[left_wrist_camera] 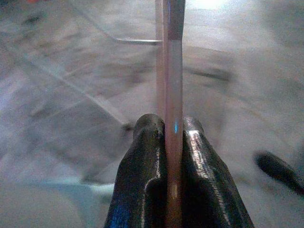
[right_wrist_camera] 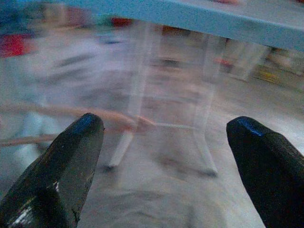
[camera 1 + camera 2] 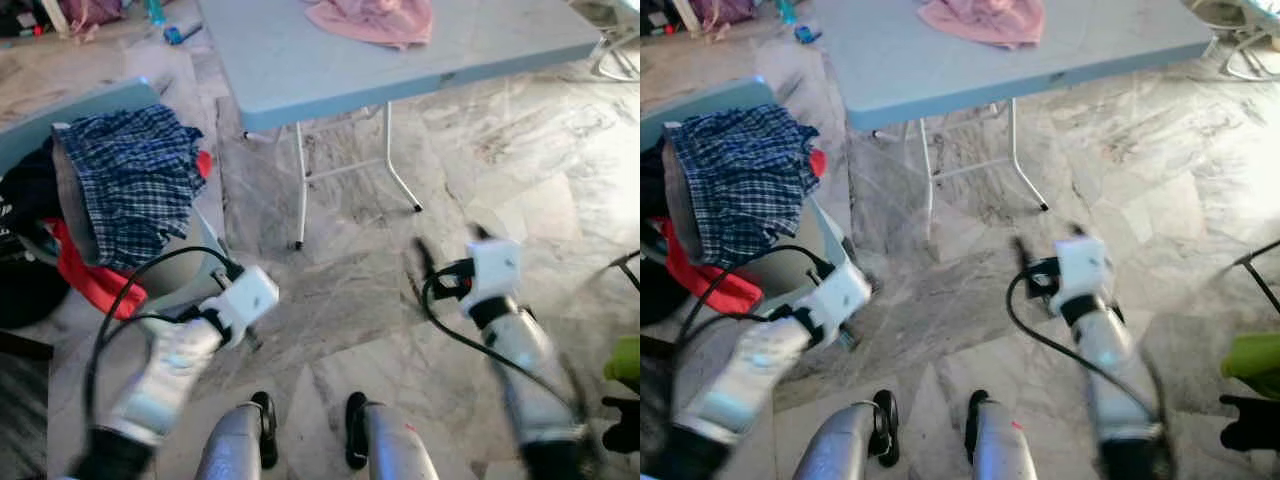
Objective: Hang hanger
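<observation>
A thin pinkish-tan hanger bar (image 1: 172, 71) runs straight out between the two black fingers of my left gripper (image 1: 171, 129), which is shut on it. That arm is low at my left, its white wrist (image 3: 247, 297) beside the heap of clothes. My right gripper (image 2: 164, 126) is open with nothing between its fingers (image 2: 71, 147). In its blurred view a tan bar of the hanger (image 2: 95, 115) crosses ahead of one finger. In the eye views the right gripper (image 3: 450, 248) hangs over the marble floor, in front of the table legs.
A blue-grey folding table (image 3: 300, 60) with white legs stands ahead, a pink cloth (image 3: 375, 20) on it. At my left plaid shorts (image 3: 135, 180) and a red garment (image 3: 95, 285) are draped over a grey seat. A green object (image 3: 625, 360) is at the right edge.
</observation>
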{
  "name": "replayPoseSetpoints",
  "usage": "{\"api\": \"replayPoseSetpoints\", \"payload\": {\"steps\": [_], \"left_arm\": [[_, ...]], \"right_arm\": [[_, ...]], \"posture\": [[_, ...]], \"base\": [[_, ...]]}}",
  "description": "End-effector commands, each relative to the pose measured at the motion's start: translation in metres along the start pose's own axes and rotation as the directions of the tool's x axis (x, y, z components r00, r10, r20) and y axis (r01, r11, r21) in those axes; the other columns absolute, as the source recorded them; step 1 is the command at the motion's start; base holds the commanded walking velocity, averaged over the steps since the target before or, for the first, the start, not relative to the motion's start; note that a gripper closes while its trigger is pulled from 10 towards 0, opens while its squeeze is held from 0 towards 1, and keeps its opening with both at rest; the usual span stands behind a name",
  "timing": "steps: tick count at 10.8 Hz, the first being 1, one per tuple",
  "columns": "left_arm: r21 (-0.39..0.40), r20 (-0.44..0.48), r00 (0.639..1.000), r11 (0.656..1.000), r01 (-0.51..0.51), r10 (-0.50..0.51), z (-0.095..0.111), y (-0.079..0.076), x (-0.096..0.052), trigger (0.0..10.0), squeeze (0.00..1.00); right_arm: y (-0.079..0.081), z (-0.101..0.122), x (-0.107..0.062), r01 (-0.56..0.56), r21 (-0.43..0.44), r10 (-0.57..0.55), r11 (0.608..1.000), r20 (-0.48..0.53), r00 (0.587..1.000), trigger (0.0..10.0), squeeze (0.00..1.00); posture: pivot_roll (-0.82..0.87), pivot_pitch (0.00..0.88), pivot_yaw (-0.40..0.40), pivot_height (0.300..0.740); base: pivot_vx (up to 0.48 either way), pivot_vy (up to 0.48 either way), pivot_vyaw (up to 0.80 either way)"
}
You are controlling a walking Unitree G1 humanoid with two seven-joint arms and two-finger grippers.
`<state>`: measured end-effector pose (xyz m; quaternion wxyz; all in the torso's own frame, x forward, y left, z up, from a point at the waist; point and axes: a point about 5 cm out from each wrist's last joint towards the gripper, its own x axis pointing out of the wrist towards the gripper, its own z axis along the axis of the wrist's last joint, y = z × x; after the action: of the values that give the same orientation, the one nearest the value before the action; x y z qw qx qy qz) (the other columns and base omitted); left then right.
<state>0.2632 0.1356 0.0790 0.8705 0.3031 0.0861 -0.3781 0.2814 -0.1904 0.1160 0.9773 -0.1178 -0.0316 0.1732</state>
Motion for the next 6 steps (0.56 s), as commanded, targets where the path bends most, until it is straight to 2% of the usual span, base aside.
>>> {"api": "replayPoseSetpoints", "payload": {"steps": [1, 2, 3, 4, 6], "left_arm": [[0.027, 0.034, 0.99, 0.991, 0.133, -0.134, 0.003, -0.013, 0.0, 10.0, 0.0], [0.013, 0.034, 0.985, 0.986, 0.168, -0.168, 0.002, -0.013, -0.002, 10.0, 0.0], [-0.002, 0.053, 0.971, 0.973, 0.232, -0.232, 0.003, -0.015, -0.004, 10.0, 0.0], [-0.008, 0.045, 0.948, 0.949, 0.315, -0.314, -0.001, -0.021, -0.007, 10.0, 0.0], [0.002, 0.058, 0.927, 0.929, 0.371, -0.37, -0.003, -0.029, -0.012, 10.0, 0.0]], "right_arm": [[0.003, 0.001, 0.001, -0.132, -0.009, 0.132, 0.991, -0.015, 0.991, 10.0, 0.0], [0.003, 0.006, 0.001, -0.256, -0.066, 0.254, 0.965, -0.028, 0.967, 10.0, 0.0], [0.004, 0.01, -0.002, -0.413, -0.144, 0.406, 0.899, -0.073, 0.911, 10.0, 0.0], [0.005, 0.009, -0.012, -0.6, -0.149, 0.578, 0.786, -0.17, 0.798, 10.0, 0.0], [0.001, 0.001, -0.025, -0.721, -0.138, 0.67, 0.679, -0.284, 0.686, 10.0, 0.0]], "posture": [[-0.02, 0.265, -0.029, 0.74], [-0.02, 0.264, -0.028, 0.74], [-0.03, 0.261, -0.03, 0.74], [-0.03, 0.259, -0.032, 0.74], [-0.02, 0.262, -0.031, 0.74]], "base": [[0.0, 0.0, 0.0], [0.0, 0.0, 0.0], [0.0, 0.0, 0.0], [0.0, 0.0, 0.0], [0.0, 0.0, 0.0]]}}
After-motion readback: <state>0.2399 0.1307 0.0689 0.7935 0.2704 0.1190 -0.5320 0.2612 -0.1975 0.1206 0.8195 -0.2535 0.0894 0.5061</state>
